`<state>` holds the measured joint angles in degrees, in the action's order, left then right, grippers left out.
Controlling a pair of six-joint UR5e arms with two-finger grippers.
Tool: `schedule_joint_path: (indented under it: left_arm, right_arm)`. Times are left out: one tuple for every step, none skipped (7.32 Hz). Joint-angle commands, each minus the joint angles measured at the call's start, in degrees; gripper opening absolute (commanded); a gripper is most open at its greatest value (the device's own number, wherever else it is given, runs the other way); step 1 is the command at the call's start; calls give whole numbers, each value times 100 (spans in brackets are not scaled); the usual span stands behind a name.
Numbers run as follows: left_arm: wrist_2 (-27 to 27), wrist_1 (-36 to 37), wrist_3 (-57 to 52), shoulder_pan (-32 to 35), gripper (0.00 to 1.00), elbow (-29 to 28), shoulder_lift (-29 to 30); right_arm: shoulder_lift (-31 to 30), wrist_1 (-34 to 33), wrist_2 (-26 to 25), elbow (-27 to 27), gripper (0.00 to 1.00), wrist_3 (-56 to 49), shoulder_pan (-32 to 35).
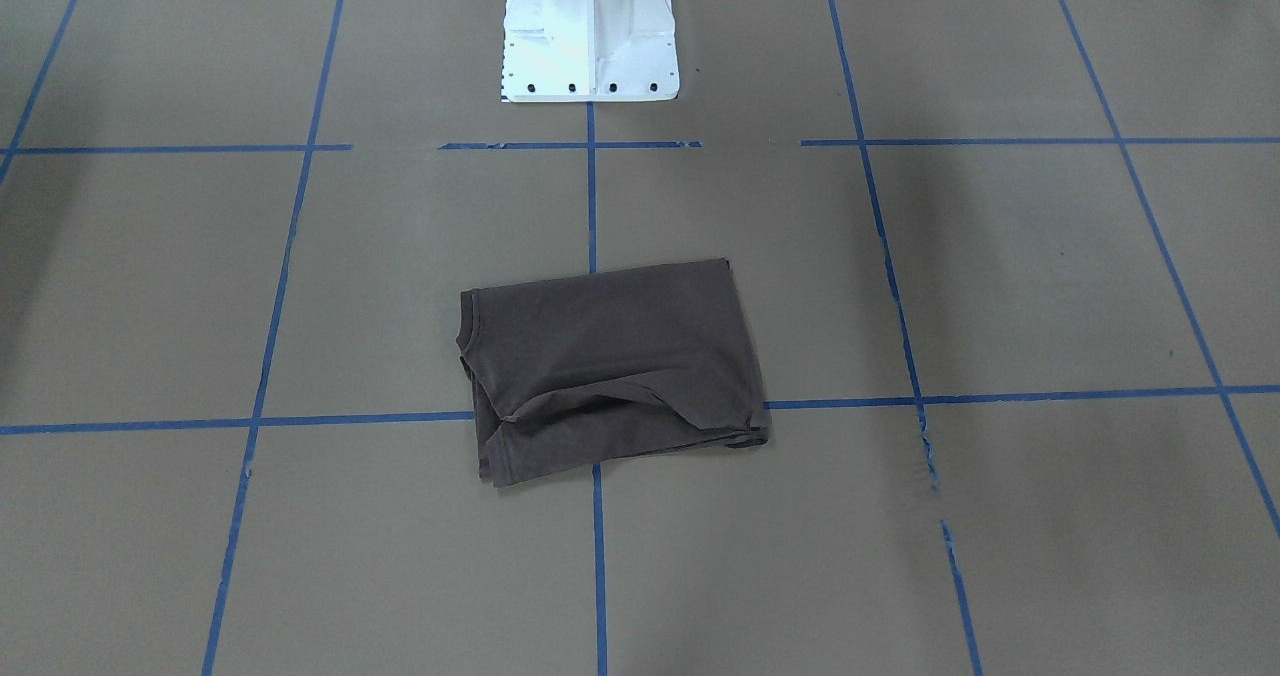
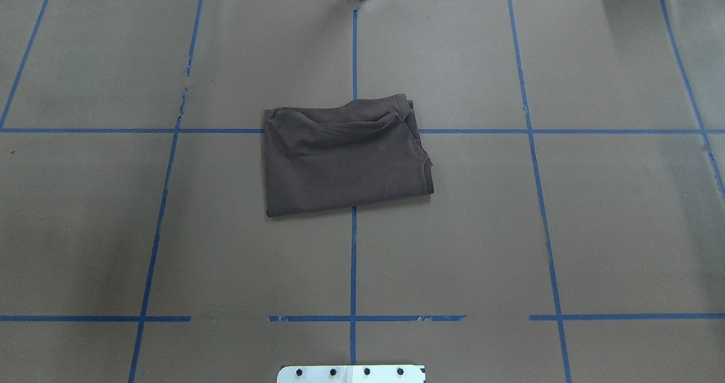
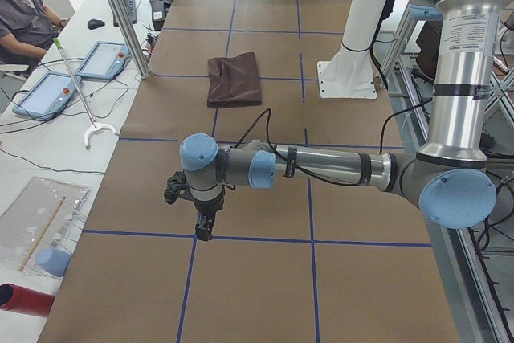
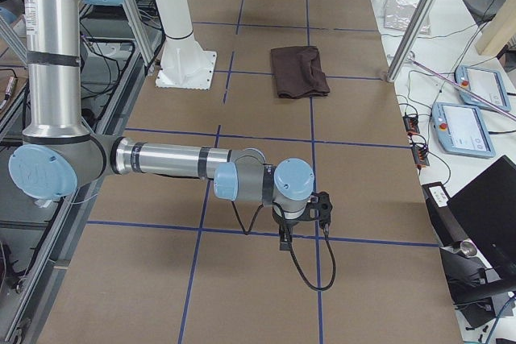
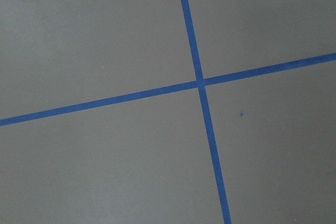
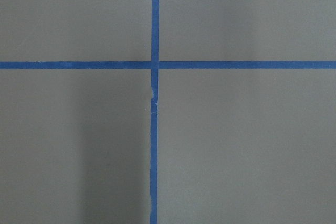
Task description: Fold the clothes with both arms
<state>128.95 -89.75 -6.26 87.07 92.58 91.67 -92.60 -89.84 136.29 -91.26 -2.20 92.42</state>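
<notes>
The dark brown-grey T-shirt (image 1: 610, 366) lies folded into a rough rectangle at the middle of the table, with a loose fold along its far edge in the overhead view (image 2: 345, 162). It also shows in the side views (image 3: 234, 79) (image 4: 298, 70). My left gripper (image 3: 205, 229) points down over bare paper, far from the shirt. My right gripper (image 4: 285, 239) does the same at the other end of the table. Both show only in the side views, so I cannot tell whether they are open or shut. The wrist views show only paper and tape.
Brown paper with a blue tape grid (image 2: 353, 258) covers the table. The white robot base (image 1: 590, 31) stands behind the shirt. An operator (image 3: 24, 14), tablets (image 3: 48, 90) and a grabber stick (image 3: 76, 86) are on the side bench.
</notes>
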Motion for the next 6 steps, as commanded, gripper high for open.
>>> schedule_joint_path:
  left_arm:
    - [-1, -16, -7, -6, 100, -4, 0]
    - [-1, -16, -7, -6, 100, -12, 0]
    - [-1, -25, -7, -6, 100, -4, 9]
    - [-1, -25, -16, -6, 100, 14, 9]
    - [-1, -25, -16, -6, 100, 14, 26]
    - [-1, -25, -16, -6, 100, 14, 26]
  right_arm:
    - [5, 2, 29, 3, 100, 0, 4]
    - [-3, 11, 64, 12, 100, 0, 4]
    - [-12, 11, 64, 21, 100, 0, -4]
    - [-12, 11, 64, 12, 100, 0, 4]
    - [-12, 11, 73, 21, 100, 0, -4]
    - [-12, 11, 81, 12, 100, 0, -5]
